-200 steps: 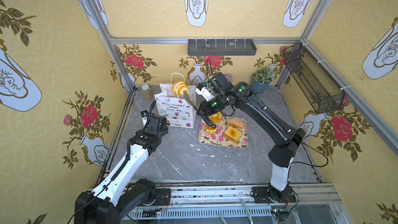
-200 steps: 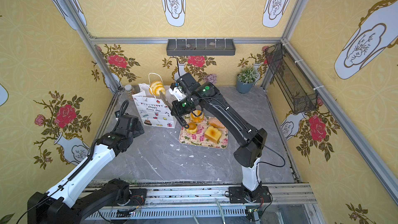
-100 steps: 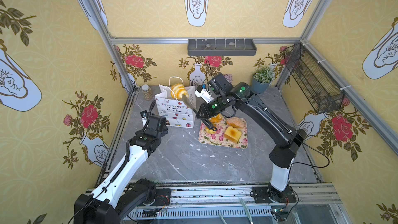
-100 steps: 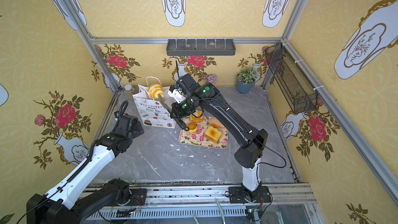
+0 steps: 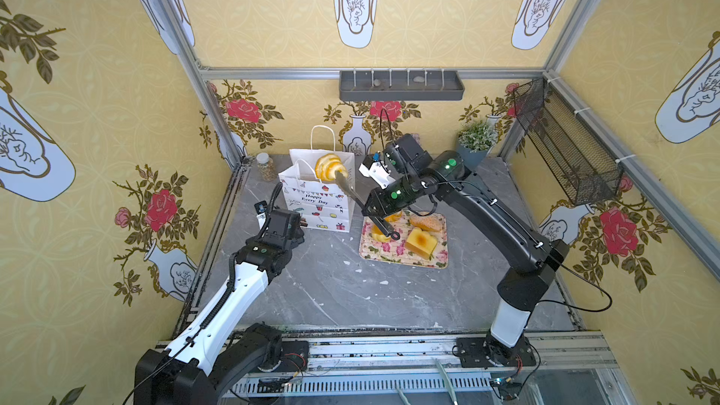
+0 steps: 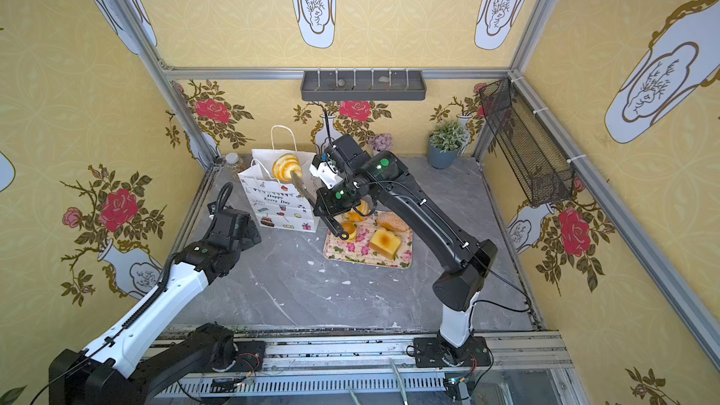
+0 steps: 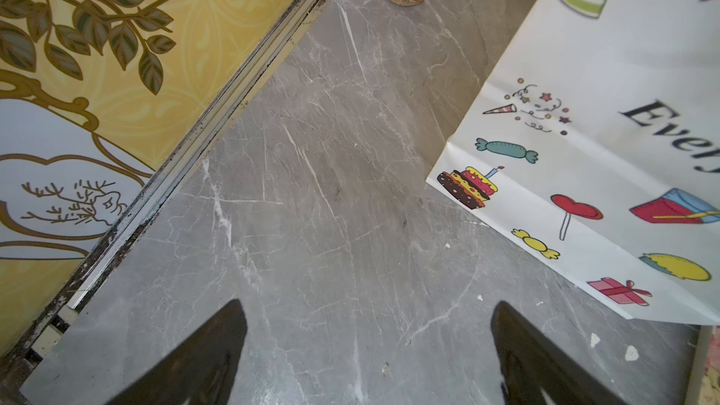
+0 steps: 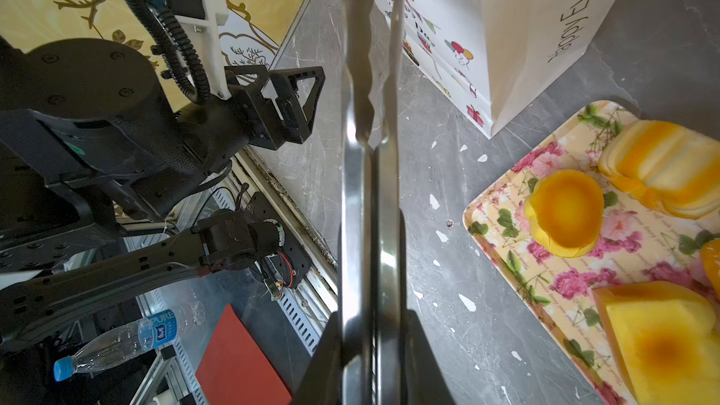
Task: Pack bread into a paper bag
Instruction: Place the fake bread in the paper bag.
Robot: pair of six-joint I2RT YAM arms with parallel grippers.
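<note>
The paper bag [image 5: 317, 204] reads "Happy Every Day", and the plastic bottle [image 8: 124, 340] label reads "PURE".

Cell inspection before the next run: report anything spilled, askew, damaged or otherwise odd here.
Yes: white flecks lie scattered on the grey tabletop between the paper bag and the floral tray, like chipped paint or crumbs. Otherwise the bag stands upright and the tray lies flat.

Grey marble table [image 5: 331, 298] as I face it, 12 o'clock at the back wall.
- Floral tray [image 5: 391, 255]: just off centre, toward 1 o'clock.
- Bead jar [image 5: 266, 165]: 11 o'clock corner.
- Potted plant [image 5: 476, 142]: 1 o'clock corner.
- Grey shelf [image 5: 401, 85]: on the wall at 12 o'clock.
- Mesh basket [image 5: 565, 142]: on the wall at 2 o'clock.
- My metal tongs [image 8: 370, 208]: tips toward 11 o'clock.
</note>
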